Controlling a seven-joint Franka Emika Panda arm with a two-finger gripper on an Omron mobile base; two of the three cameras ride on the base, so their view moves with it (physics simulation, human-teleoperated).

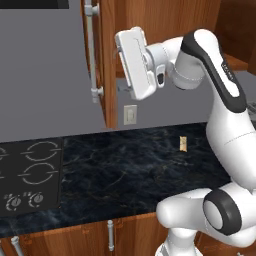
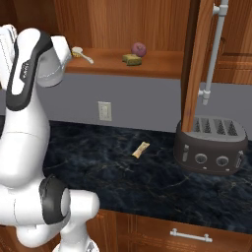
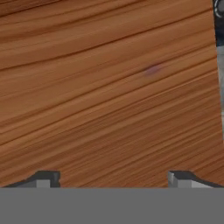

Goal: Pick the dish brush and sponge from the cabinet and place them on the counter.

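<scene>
The dish brush [image 2: 81,54] lies on the left of the cabinet [image 2: 162,64] shelf, white handle pointing right. The sponge [image 2: 132,59] rests mid-shelf, just in front of a purple-red ball [image 2: 139,48]. My gripper [image 1: 120,69] is raised beside the open cabinet door [image 1: 107,65], level with the shelf and left of the brush. In the hand view its fingertips [image 3: 48,177] stand wide apart, gripper [image 3: 113,179] open and empty, with reddish wood grain close ahead. The black veined counter [image 2: 98,167] stretches below.
A dark toaster [image 2: 211,145] stands on the counter under the right open door [image 2: 197,64] with its bar handle [image 2: 214,49]. A small tan bar [image 2: 141,149] lies mid-counter. A wall plate [image 2: 104,110] sits on the grey wall. The stovetop [image 1: 30,175] is at left.
</scene>
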